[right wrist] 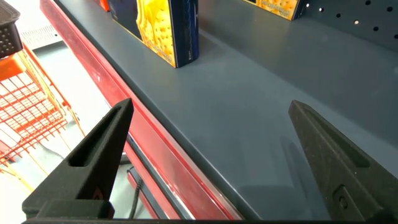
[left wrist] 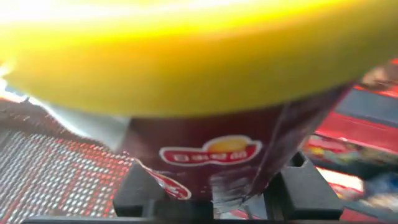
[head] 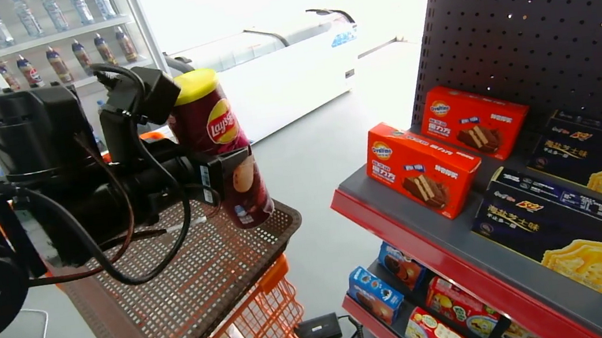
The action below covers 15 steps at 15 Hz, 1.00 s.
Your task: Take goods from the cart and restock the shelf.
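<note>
In the left gripper, over the far corner of a brown perforated tray, sits the chips can. It is a tall maroon tube with a yellow lid, a round red-and-yellow logo high on its side and a picture of a chip lower down. The can leans a little, its lid tipped towards the arm. Whether its base touches the tray cannot be told. The gripper's black fingers are clamped on the can's middle. In the left wrist view the lid spreads across the top, the maroon side runs down below it, and a black finger stands at either side of it.

The tray rests on top of an orange wire cart. To the robot's right stands the shelf, a grey board with a red front edge and a black pegboard back. Two red biscuit boxes lie on it, with dark blue cracker boxes beside them. Snack packs fill the level below.

The right gripper hangs over a bare stretch of the grey board, its two black fingers spread wide and holding nothing. One dark blue box stands farther along the board, and the cart shows beyond the red edge.
</note>
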{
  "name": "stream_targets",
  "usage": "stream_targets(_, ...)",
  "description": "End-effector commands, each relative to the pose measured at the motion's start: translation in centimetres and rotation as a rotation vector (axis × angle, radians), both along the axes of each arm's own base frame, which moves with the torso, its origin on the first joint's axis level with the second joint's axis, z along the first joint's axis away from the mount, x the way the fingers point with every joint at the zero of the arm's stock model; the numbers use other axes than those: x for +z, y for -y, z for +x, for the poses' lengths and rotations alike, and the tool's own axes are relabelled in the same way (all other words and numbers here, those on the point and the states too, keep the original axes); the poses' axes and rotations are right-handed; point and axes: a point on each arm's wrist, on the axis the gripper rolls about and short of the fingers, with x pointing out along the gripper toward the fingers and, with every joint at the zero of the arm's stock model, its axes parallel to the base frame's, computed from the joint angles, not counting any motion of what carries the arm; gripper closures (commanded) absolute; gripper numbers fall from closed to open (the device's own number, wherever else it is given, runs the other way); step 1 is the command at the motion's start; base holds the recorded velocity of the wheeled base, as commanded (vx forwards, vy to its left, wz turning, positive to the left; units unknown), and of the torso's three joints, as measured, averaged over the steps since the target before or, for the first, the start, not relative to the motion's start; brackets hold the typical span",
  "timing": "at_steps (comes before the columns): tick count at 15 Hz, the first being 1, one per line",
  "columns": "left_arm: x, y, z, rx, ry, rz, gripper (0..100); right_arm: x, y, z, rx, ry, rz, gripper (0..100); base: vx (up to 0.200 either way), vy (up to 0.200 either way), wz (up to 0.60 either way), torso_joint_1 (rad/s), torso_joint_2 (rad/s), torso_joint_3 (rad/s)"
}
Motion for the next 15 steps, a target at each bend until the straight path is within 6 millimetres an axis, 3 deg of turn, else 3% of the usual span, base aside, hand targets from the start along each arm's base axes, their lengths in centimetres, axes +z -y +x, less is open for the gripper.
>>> stream_targets(1,1.9,-0.7,-2.1,-0.024,0.061,-0.027,100,0.0,0.0,0.0,0.001,0.0,0.0,0,0.0,0.0,0.0,0.0,0.0,0.0)
stream_targets(3,2.7,0.5,-3.7,-0.099,0.083,-0.045,100,0.0,0.0,0.0,0.001,0.0,0.0,0,0.0,0.0,0.0,0.0,0.0,0.0)
stream_targets(7,2.1,-0.3,-6.3,-0.239,0.073,-0.043,100,0.0,0.0,0.0,0.001,0.0,0.0,0,0.0,0.0,0.0,0.0,0.0,0.0)
stream_targets(15,1.9,-0.7,-10.7,-0.329,-0.083,0.028,100,0.0,0.0,0.0,0.003,0.0,-0.003,0,0.0,0.0,0.0,0.0,0.0,0.0)
